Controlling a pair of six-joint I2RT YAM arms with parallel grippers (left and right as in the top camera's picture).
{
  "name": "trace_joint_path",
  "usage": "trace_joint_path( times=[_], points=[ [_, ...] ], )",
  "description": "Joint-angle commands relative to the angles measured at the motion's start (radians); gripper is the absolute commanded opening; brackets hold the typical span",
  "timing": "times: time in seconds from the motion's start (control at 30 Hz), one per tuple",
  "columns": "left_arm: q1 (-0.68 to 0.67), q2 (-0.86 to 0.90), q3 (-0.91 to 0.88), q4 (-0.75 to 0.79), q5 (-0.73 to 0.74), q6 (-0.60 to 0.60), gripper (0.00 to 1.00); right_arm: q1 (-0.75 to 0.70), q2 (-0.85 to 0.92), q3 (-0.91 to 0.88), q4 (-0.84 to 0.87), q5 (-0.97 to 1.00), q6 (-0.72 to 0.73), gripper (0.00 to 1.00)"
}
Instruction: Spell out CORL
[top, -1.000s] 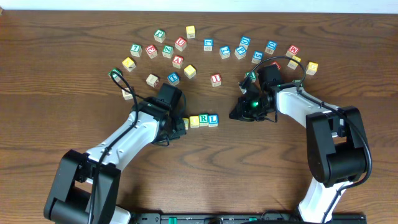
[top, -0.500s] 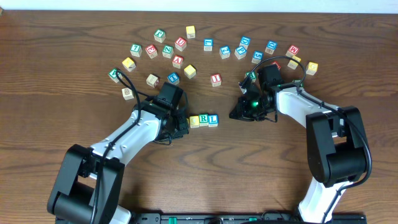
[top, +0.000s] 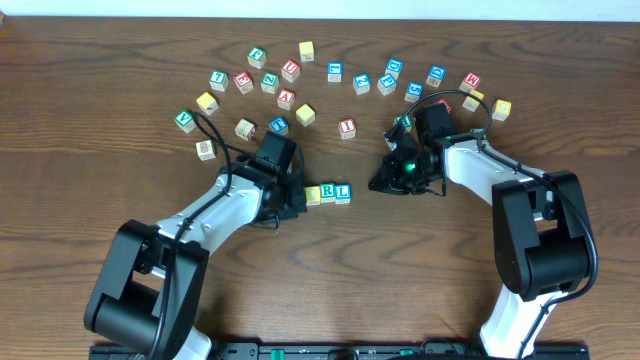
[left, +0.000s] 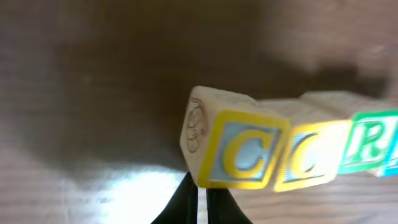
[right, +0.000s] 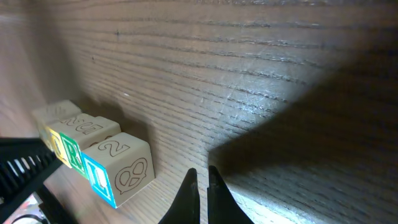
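The overhead camera sits high up and looks straight down. It sees the whole tabletop (top: 100, 160) and the row of letter cubes (top: 328, 193) near the middle.

The left wrist camera is very close to the C end of that row, looking down at it, and its picture is blurry.

The right wrist camera is low, looking across the wood at the L end from a little farther off.

All three views share the row.
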Motion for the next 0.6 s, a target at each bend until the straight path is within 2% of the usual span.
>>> trace_joint_path(
  times=[0.0, 0.37, 0.57],
  points=[
    [-0.002, 0.011, 0.018, 0.022, 0.010, 0.017, 0.08, 0.008, 0.006, -0.007, 0.002, -0.002, 0.010, 0.01],
    [-0.002, 0.010, 0.019, 0.020, 0.018, 0.018, 0.08, 0.008, 0.006, -0.007, 0.002, 0.000, 0.011, 0.01],
    [-0.001, -0.049, 0.036, -0.005, 0.035, 0.072, 0.07, 0.008, 0.004, -0.007, -0.005, 0.001, 0.029, 0.01]
  ],
)
